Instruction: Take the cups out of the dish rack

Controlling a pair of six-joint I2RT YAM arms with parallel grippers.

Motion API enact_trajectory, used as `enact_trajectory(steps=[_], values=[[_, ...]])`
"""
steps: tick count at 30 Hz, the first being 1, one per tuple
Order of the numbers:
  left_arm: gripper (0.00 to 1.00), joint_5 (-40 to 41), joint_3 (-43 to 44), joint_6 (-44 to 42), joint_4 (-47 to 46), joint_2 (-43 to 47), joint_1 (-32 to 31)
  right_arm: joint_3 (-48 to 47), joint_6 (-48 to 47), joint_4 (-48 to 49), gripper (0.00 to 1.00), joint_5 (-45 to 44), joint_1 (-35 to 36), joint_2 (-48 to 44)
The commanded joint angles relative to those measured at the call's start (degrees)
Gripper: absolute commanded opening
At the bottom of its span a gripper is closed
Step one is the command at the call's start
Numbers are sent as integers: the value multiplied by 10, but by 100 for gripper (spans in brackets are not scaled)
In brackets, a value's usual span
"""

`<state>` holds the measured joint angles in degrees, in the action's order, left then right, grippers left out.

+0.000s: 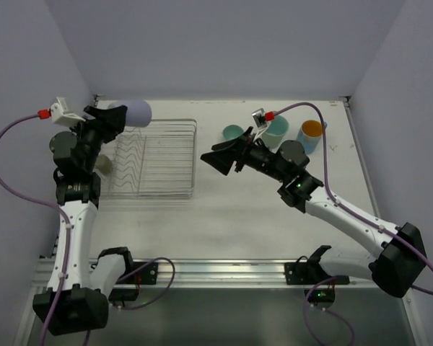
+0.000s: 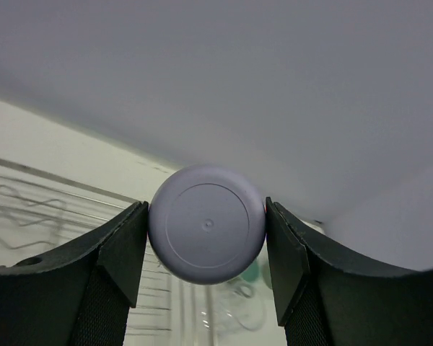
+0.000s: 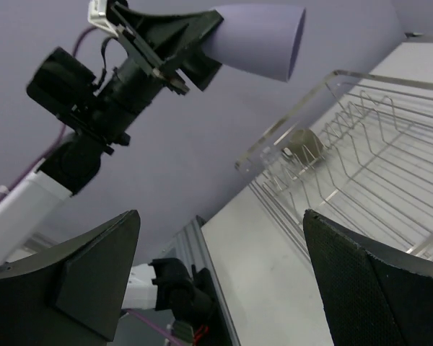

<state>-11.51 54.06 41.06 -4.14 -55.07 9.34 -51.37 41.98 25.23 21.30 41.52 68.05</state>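
Note:
My left gripper (image 1: 115, 117) is shut on a lavender cup (image 1: 136, 112), held on its side above the dish rack's (image 1: 175, 160) far left corner. The left wrist view shows the cup's round base (image 2: 206, 224) pinched between both fingers. The right wrist view shows the same cup (image 3: 263, 37) above the rack (image 3: 379, 155). A beige cup (image 1: 103, 163) sits at the rack's left end, also in the right wrist view (image 3: 302, 143). My right gripper (image 1: 218, 163) is open and empty, just right of the rack. Two mint-green mugs (image 1: 232, 134) (image 1: 276, 131) and a blue mug with orange inside (image 1: 311, 135) stand on the table at the far right.
The right arm reaches from the near right across the table towards the rack. Grey walls close in on the left, the far side and the right. A metal rail (image 1: 224, 270) runs along the near edge.

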Motion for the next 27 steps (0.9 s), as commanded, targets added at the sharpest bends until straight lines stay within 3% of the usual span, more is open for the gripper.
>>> enact_trajectory(steps=[1, 8, 19, 22, 26, 27], values=[[15, -167, -43, 132, -104, 54, -22, 1, 60, 144, 97, 28, 1, 15], [16, -244, -127, 263, -229, 108, -74, -52, 65, 138, 97, 54, 2, 59], [17, -293, -193, 338, -341, 105, -115, -100, 85, 148, 92, 87, 16, 113], [19, -304, -199, 350, -365, 101, -117, -103, 102, 168, 82, 95, 16, 128], [22, -304, -206, 346, -365, 99, -122, -103, 122, 192, 49, 94, 16, 139], [23, -304, -208, 345, -365, 99, -123, -102, 124, 196, 33, 89, 17, 137]])
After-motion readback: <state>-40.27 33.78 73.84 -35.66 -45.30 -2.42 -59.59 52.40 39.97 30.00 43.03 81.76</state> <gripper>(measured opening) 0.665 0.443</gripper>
